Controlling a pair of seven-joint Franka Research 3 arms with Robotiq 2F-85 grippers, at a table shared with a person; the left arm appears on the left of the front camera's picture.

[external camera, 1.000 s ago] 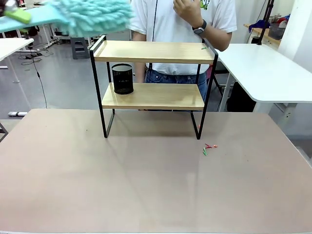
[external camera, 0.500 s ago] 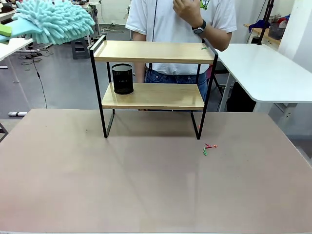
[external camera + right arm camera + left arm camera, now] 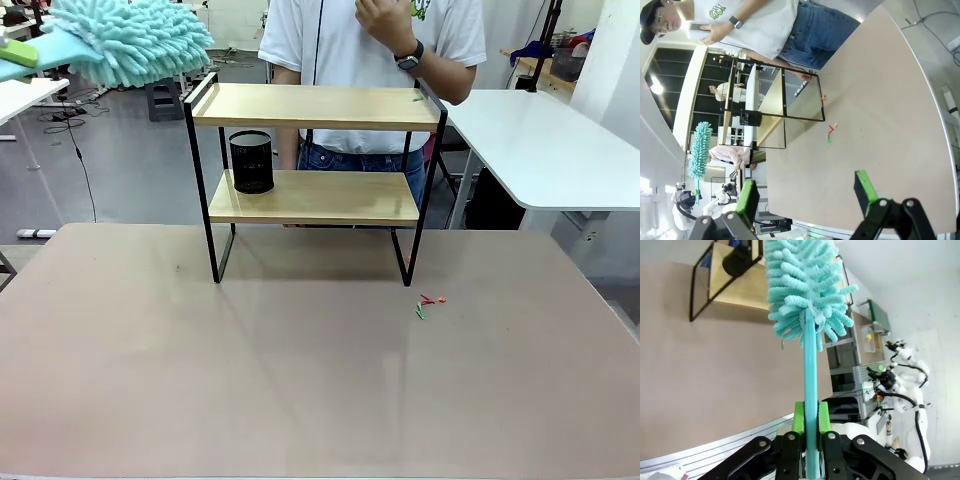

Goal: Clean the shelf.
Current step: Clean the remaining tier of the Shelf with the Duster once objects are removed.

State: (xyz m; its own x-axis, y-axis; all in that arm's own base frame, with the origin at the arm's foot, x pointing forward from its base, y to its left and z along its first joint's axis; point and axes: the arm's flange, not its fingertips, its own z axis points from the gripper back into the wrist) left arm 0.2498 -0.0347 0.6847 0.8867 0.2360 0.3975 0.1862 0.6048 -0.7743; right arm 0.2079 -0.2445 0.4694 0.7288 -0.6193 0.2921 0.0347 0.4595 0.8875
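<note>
1. Two wooden boards in a black frame: we find the shelf (image 3: pixel 310 105) near the table's (image 3: pixel 300 380) far edge, with broad open tabletop before it.
2. Black cup (image 3: pixel 251 161) stands on its lower board.
3. Left gripper (image 3: pixel 810 420) clamps the teal duster (image 3: pixel 130 40); right gripper (image 3: pixel 806 192) gapes.

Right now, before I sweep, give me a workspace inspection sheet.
Surface: tan table, no spills seen.
Job's things: shelf upright at far side; teal duster raised by its top left corner, seemingly apart.
Clutter: black mesh cup on lower board; coloured scraps on table; green scrap on top board.
Hands: left hand shut on duster handle; right hand open, holding nothing.
Cables: black cable on floor, far left.
Surroundings: person behind shelf; white table at right.
</note>
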